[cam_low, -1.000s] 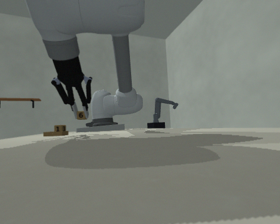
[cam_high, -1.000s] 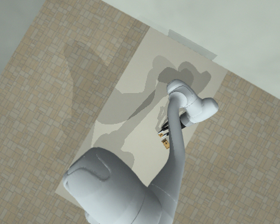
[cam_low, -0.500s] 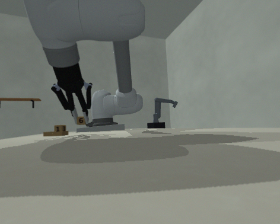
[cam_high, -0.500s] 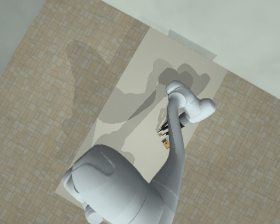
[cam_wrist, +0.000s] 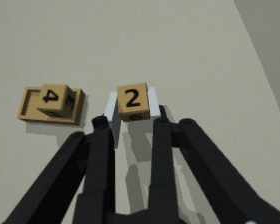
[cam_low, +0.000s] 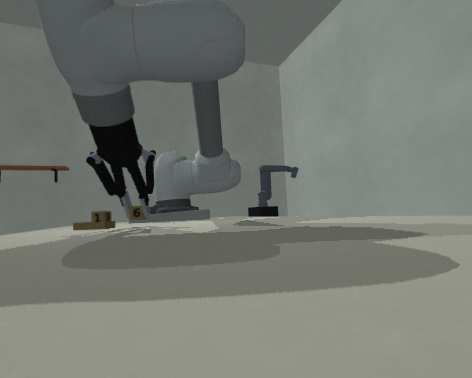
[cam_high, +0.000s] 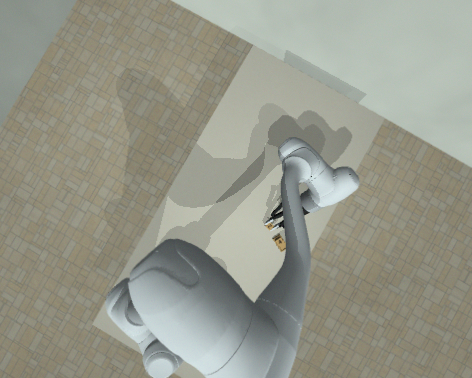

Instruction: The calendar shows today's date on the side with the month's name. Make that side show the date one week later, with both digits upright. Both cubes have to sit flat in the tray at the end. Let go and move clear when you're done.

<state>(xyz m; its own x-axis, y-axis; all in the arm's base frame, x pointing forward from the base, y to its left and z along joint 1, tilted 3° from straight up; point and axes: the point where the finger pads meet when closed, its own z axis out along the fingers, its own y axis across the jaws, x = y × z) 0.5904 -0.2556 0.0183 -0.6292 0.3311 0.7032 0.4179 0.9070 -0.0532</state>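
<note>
My gripper (cam_high: 270,225) (cam_low: 136,216) (cam_wrist: 134,101) is shut on a wooden cube (cam_low: 137,212) (cam_wrist: 132,97). The wrist view shows a 2 on its top and part of a digit on the side below; the exterior view shows a 6. The held cube is low over the table beside the tray; whether it touches the table is unclear. The wooden tray (cam_low: 83,226) (cam_wrist: 51,121) lies left of the gripper in the wrist view. The other cube (cam_high: 280,242) (cam_low: 101,216) (cam_wrist: 52,96) is in its right part, with a sideways 4 on top. The exterior view shows 1 and 3 on its sides. No month's name is visible.
The arm's upper links hang over the table (cam_high: 244,240) and partly cover the area near the tray in the top view. A wall shelf (cam_low: 26,168) and a second, small arm (cam_low: 265,185) stand in the background of the exterior view.
</note>
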